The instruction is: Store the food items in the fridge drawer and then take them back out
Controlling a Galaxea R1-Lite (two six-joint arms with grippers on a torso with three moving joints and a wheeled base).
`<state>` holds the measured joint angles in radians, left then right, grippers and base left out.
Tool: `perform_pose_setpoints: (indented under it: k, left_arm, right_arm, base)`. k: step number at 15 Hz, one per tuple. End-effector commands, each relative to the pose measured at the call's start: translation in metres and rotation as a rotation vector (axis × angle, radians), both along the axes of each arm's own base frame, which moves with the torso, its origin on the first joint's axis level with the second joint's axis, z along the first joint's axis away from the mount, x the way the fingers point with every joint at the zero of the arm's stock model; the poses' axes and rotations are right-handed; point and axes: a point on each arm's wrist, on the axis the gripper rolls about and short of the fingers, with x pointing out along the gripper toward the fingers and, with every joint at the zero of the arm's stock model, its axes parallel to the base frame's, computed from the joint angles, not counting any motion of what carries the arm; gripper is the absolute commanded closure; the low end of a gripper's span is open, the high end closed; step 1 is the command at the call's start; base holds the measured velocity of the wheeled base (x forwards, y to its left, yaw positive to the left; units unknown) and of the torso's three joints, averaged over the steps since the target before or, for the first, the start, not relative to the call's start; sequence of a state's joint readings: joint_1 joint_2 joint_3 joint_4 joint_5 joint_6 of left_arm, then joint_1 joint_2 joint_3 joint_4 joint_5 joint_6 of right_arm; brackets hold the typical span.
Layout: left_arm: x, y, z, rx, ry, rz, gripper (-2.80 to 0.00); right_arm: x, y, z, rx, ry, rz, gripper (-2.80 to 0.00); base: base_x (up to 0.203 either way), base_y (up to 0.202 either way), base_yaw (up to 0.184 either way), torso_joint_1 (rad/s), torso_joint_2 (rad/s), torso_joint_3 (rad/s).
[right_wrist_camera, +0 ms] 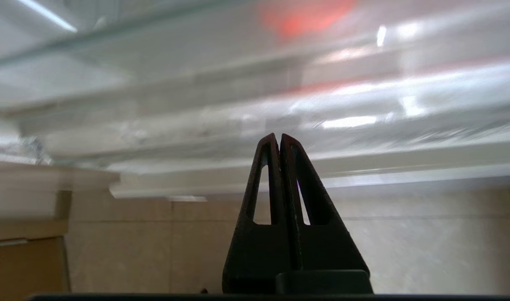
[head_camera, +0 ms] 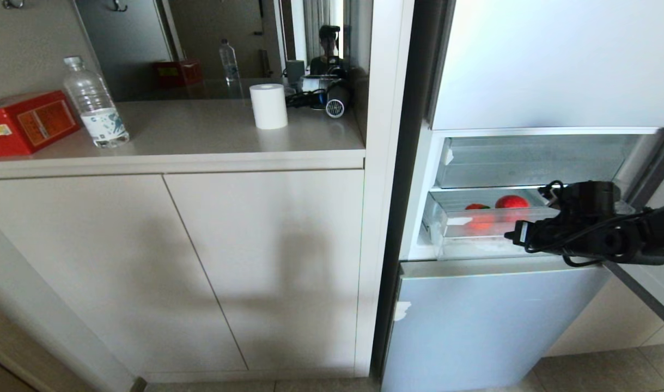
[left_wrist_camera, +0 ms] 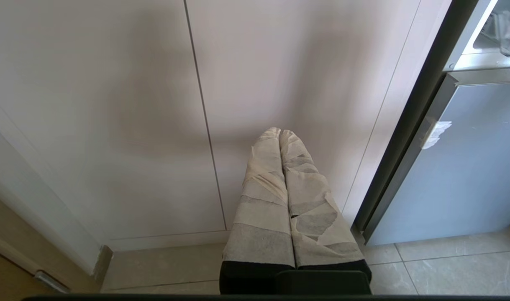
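Observation:
Two food items lie in the fridge drawer point(head_camera: 446, 224), a clear bin in the fridge's open middle section. One is an orange-red fruit with a green top point(head_camera: 479, 215); the other, a deeper red fruit point(head_camera: 511, 202), lies behind it to the right. My right gripper point(head_camera: 510, 236) is shut and empty. It reaches in from the right, level, just before the drawer's lower front edge and below the fruits. In the right wrist view its dark fingers point(right_wrist_camera: 269, 167) point at blurred clear plastic point(right_wrist_camera: 363, 104) with a red smear point(right_wrist_camera: 305, 19) above. My left gripper point(left_wrist_camera: 280, 132), taped and shut, hangs low before the cabinet.
Another clear tray point(head_camera: 528, 163) sits above the drawer and a glossy pale blue panel point(head_camera: 500, 321) below it. The open fridge door's edge point(head_camera: 645, 291) juts out at right. On the counter point(head_camera: 201, 141) at left stand a red box point(head_camera: 26, 122), a water bottle point(head_camera: 95, 103) and a paper roll point(head_camera: 268, 106).

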<state>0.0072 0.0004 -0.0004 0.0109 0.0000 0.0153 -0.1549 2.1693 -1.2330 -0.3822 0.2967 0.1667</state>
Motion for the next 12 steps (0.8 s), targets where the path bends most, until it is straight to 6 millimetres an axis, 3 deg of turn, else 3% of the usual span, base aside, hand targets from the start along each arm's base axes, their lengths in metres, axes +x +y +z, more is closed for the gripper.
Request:
perform_pose_setpoints:
  k: [1,6,12]
  left_arm:
    - [0.0,0.0,0.0,0.0,0.001,0.0,0.0]
    - [0.0,0.0,0.0,0.0,0.0,0.0,0.0]
    - [0.0,0.0,0.0,0.0,0.001,0.0,0.0]
  right_arm:
    - [0.019,0.005,-0.016,0.026,0.008,0.004,0.0]
    - [0.041,0.009,-0.012,0.055,-0.044,0.0,0.0]
    - [0.025,0.01,-0.011,0.049,-0.029,-0.006,0.0]
  base:
    - [0.0,0.0,0.0,0.0,0.0,0.0]
    - [0.0,0.0,0.0,0.0,0.0,0.0]
    - [0.0,0.0,0.0,0.0,0.0,0.0]
